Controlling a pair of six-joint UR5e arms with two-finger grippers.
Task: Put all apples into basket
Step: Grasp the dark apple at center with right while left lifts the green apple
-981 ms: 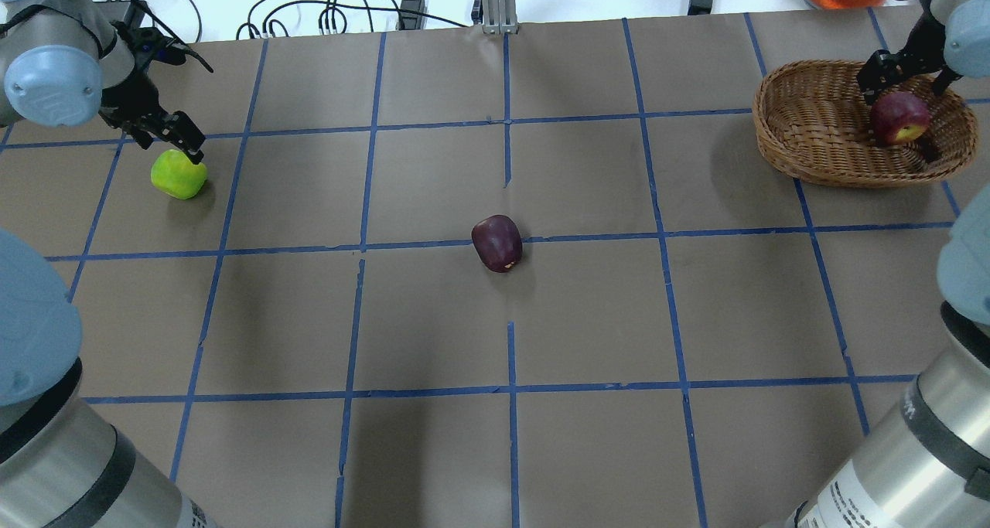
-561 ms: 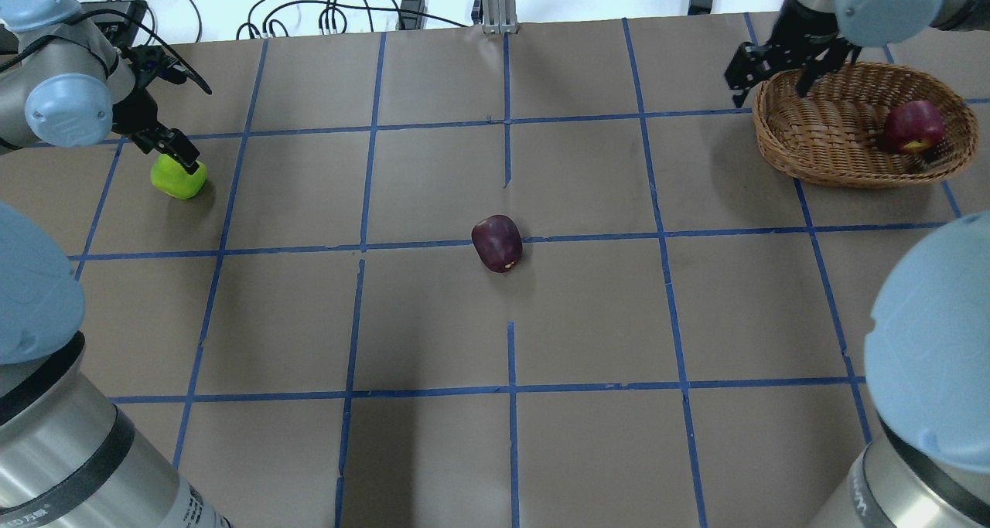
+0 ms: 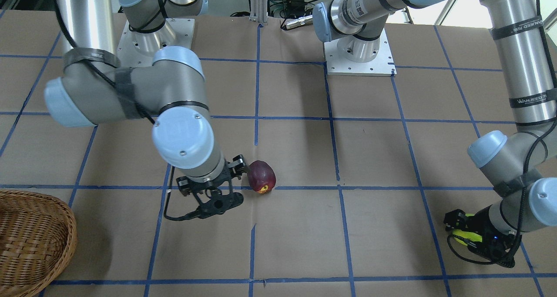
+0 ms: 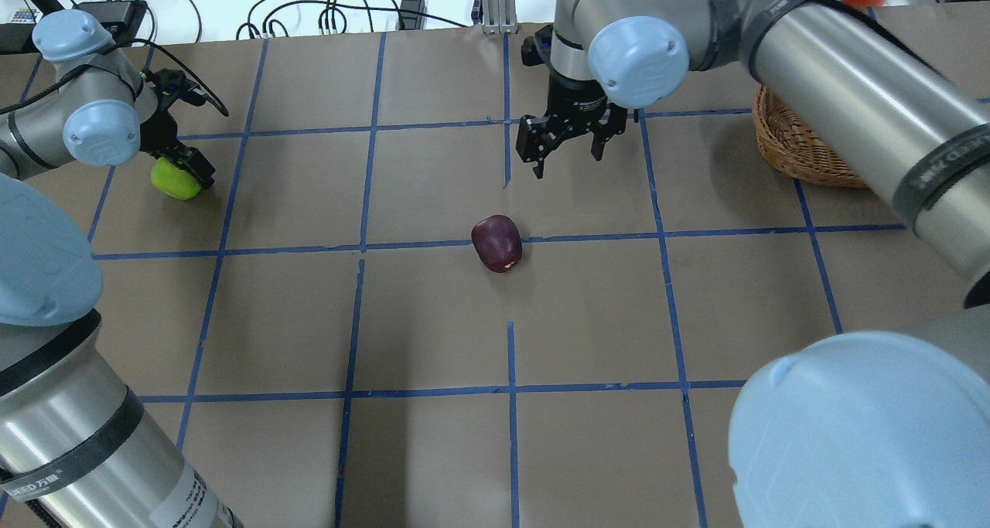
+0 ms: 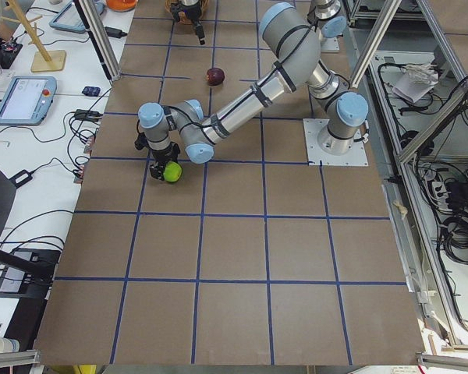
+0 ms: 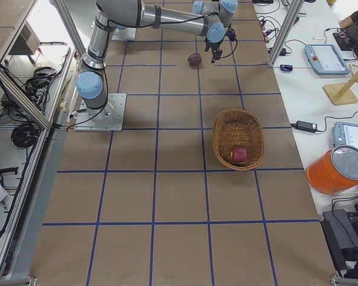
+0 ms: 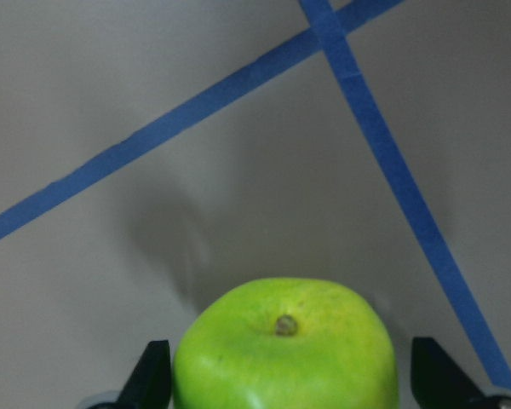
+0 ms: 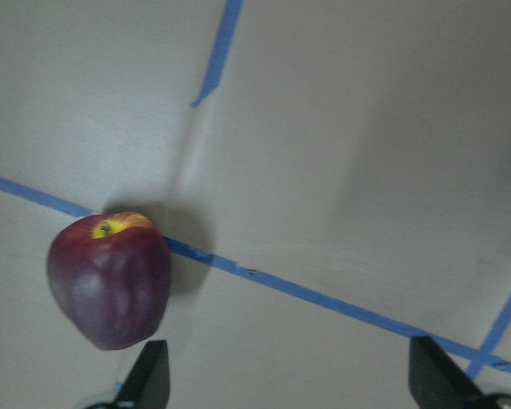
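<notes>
The lime green apple point(image 4: 172, 182) sits at the table's far left, stem up. My left gripper point(image 4: 184, 166) is open and low around it, and the wrist view shows the apple point(image 7: 285, 349) between the two fingers with small gaps. The dark maroon apple point(image 4: 497, 242) lies at the table's middle. My right gripper point(image 4: 568, 161) is open and empty, hovering just beyond that apple point(image 8: 111, 281). The red apple point(image 6: 239, 154) lies inside the wicker basket point(image 6: 222, 136) at the far right. The basket's rim point(image 4: 781, 145) is partly hidden by my right arm in the overhead view.
An orange container point(image 6: 339, 171) stands beside the basket, off the table's end. Cables point(image 4: 332, 14) and a metal post point(image 4: 499, 2) run along the far edge. Blue tape lines grid the brown table top point(image 4: 588, 319).
My right gripper let go of the red apple in the basket and swung left to the table's middle, near the maroon apple. My left gripper settled lower around the green apple.
</notes>
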